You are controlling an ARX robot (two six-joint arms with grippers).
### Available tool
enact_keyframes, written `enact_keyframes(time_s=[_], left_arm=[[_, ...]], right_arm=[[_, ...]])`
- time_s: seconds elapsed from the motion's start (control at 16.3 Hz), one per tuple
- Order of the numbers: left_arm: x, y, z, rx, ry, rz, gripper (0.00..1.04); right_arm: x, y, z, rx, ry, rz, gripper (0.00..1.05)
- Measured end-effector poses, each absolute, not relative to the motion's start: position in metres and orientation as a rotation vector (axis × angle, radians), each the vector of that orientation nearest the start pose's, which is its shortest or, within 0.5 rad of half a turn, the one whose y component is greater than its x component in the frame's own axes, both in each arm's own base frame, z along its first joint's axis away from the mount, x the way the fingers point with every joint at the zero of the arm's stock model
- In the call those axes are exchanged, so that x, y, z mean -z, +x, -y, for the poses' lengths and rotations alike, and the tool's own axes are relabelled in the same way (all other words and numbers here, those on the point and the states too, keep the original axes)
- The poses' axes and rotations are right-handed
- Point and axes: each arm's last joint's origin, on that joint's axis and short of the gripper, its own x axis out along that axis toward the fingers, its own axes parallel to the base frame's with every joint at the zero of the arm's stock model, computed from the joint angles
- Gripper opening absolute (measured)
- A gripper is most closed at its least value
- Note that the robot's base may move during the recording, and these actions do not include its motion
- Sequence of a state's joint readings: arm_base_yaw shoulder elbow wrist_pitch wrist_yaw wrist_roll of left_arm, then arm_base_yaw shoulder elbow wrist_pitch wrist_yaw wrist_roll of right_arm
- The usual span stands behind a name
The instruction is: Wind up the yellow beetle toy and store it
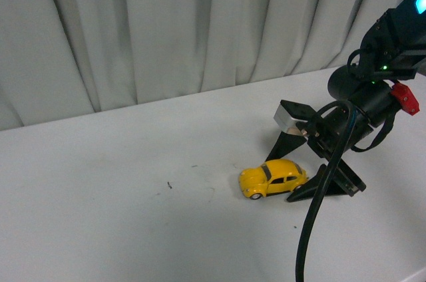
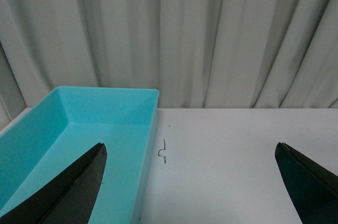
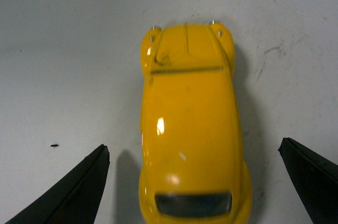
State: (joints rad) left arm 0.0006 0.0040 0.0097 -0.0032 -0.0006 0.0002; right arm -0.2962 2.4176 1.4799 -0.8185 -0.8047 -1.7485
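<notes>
One step first: grabbing. My right tool (image 3: 193, 145) is spread wide around the yellow beetle toy (image 1: 273, 179); next I must squeeze it.

We can read no text, number, brand or sign in any view: the yellow beetle toy (image 3: 187, 129), the teal bin (image 2: 79, 113) and the counter (image 1: 100, 215) show none legible.
</notes>
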Motion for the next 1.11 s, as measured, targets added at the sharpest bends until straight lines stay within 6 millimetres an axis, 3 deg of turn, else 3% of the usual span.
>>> enact_keyframes(time_s=[0.06, 0.86, 1.11], left_arm=[[-0.166, 0.097, 0.000, -0.001, 0.000, 0.002, 0.98], [-0.166, 0.097, 0.000, -0.001, 0.000, 0.002, 0.98], [-0.166, 0.097, 0.000, -0.001, 0.000, 0.002, 0.98]], right_arm=[[-0.030, 0.384, 0.095, -1.349, -0.480, -0.661, 1.00], [-0.029, 0.386, 0.096, -1.339, -0.515, -0.646, 0.98], [-0.043, 0.393, 0.095, -1.308, -0.582, -0.594, 0.98]])
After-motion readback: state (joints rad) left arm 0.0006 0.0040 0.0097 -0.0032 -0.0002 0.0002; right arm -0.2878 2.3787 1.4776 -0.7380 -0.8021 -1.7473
